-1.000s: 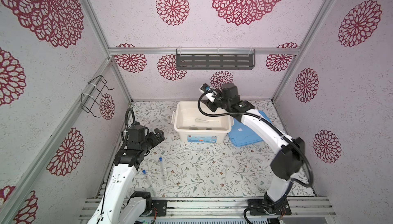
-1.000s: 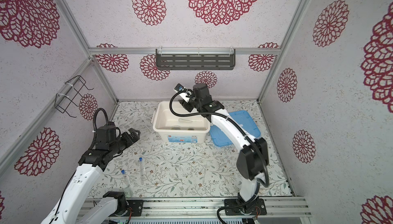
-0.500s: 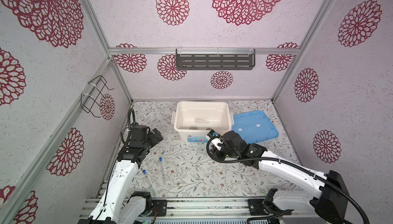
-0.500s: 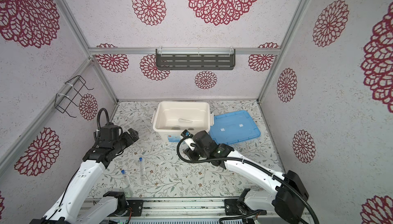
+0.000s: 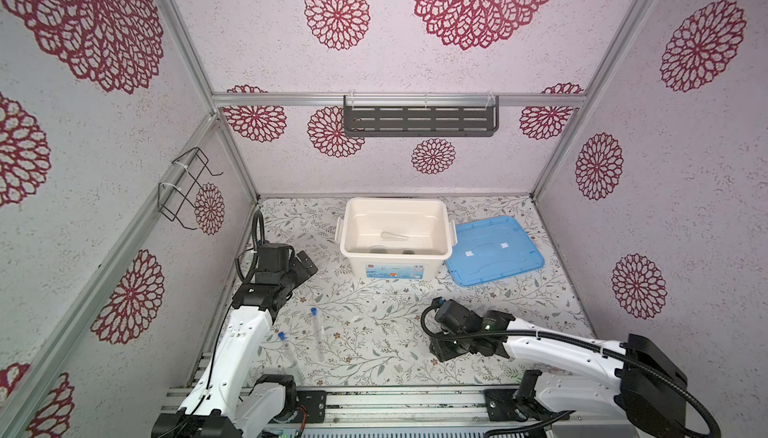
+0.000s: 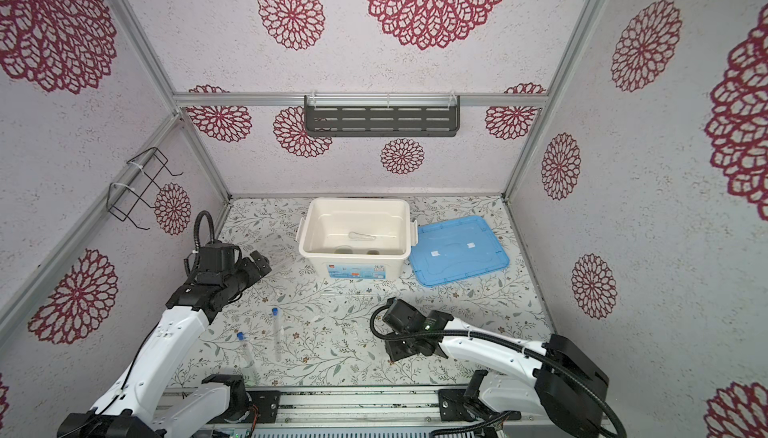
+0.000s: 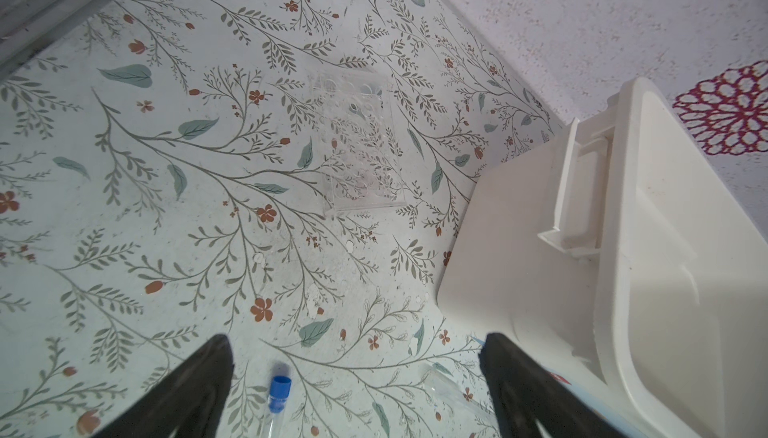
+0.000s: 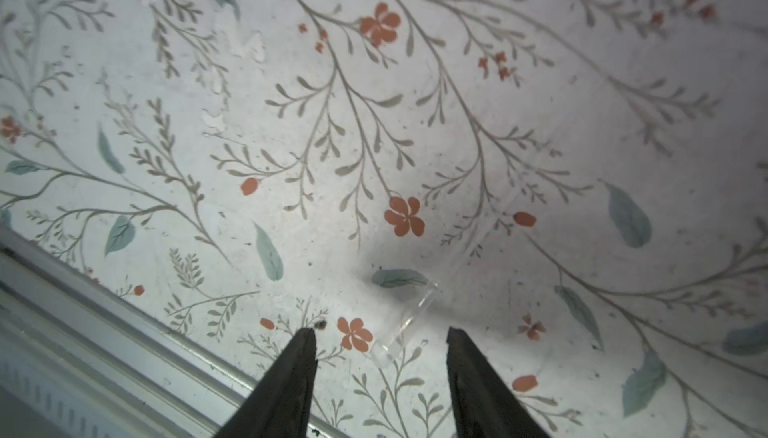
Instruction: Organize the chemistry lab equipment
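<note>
White bin [image 5: 357,265], blue lid [image 5: 494,251] just beside; grey shelf [image 5: 419,120], back wall.

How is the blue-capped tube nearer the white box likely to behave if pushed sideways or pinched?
The tube is round and lies flat on the table, so a sideways push would probably roll it. Its slim clear wall looks smooth, so a pinch might slip. The blue cap at one end may make it curve as it rolls.
</note>
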